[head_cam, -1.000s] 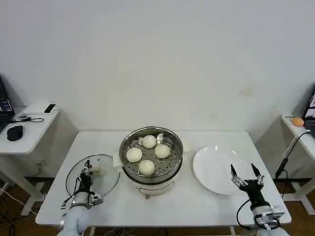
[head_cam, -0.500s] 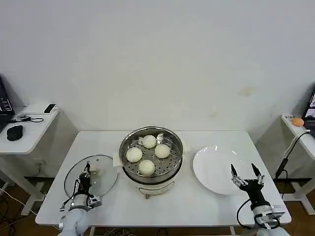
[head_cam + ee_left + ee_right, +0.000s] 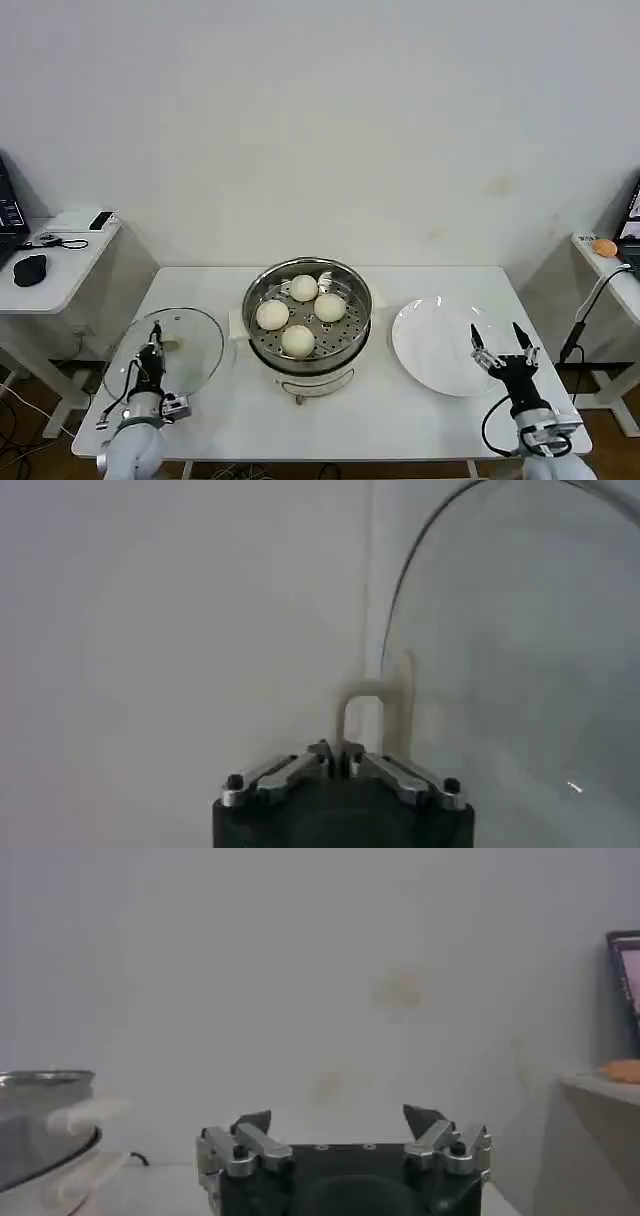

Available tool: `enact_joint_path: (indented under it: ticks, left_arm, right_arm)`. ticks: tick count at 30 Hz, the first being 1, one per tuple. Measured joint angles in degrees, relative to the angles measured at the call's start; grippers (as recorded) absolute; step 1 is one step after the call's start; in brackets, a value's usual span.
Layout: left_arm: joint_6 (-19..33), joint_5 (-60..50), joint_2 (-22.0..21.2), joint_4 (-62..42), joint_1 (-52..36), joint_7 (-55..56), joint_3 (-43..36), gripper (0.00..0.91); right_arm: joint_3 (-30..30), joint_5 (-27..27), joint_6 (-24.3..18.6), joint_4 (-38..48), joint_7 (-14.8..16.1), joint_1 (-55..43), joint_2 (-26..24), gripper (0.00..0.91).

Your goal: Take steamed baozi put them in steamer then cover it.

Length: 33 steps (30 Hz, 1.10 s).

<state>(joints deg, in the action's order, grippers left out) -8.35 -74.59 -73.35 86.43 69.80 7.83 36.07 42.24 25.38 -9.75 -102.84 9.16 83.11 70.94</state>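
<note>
White surface (image 3: 420, 410) | four baozi (image 3: 300, 313) sit in steamer (image 3: 307, 316) | left hand (image 3: 152, 345) pinches cover (image 3: 172, 343), seemingly lifted and tilted, left of steamer | right hand (image 3: 501, 348) spread near plate (image 3: 430, 345)

Lab-like test room: bare white wall (image 3: 320, 120), white table (image 3: 420, 410), side desks with laptops (image 3: 8, 215)
</note>
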Motion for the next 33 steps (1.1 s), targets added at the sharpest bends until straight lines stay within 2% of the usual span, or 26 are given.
enact_joint_path:
  ticks: [18,24,33]
  left_arm:
    - [-5.7,-4.8,2.4,20.3,4.0,-10.8,2.7,0.000]
    - [-9.6,-7.7,3.5,23.5,2.6,-14.0,1.0,0.000]
    - [-14.7,-11.9,1.1,25.9,-0.9,-17.3,-5.4,0.000]
  right_arm:
    - [-0.2,1.4,0.1,-1.0,0.1,-0.4,-0.9,0.907]
    - [-0.1,0.9,0.2,-1.1,0.1,0.0,-0.7,0.907]
    - [0.6,-0.9,0.3,-2.2,0.1,0.9,0.0,0.907]
